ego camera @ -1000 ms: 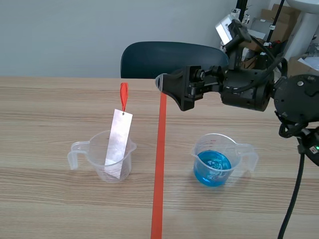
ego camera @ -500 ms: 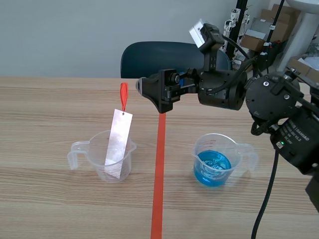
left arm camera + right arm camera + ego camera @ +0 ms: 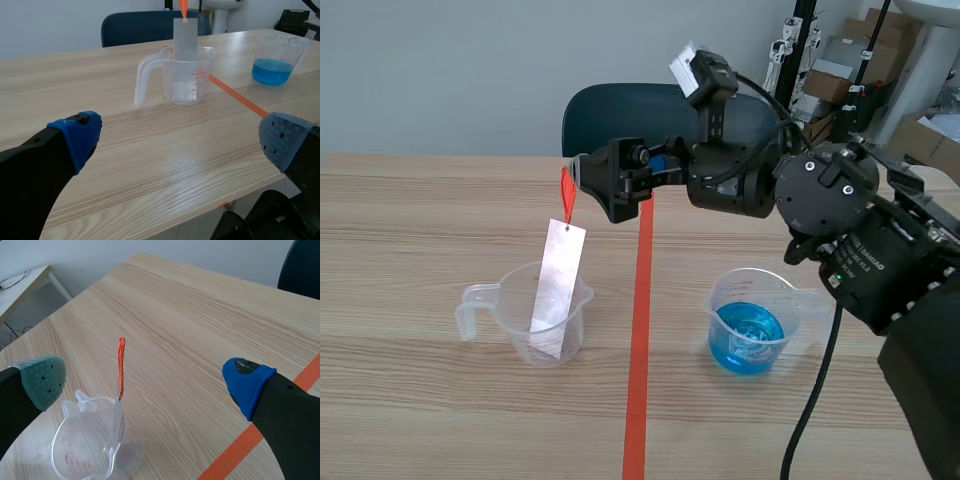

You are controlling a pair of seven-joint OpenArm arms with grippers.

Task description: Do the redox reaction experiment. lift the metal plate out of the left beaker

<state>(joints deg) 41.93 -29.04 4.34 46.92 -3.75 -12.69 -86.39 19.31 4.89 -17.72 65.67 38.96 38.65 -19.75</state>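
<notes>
Plate [image 3: 558,290] stands tilted in the left beaker [image 3: 515,312], its red tab [image 3: 567,190] seemingly just ahead of the right gripper [image 3: 588,188], fingers wide open, empty.

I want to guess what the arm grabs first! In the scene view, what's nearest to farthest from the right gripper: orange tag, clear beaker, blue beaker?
1. The orange tag, just beside the right gripper.
2. The clear beaker, lower down, left side.
3. The blue beaker, lower down, right side.
</notes>
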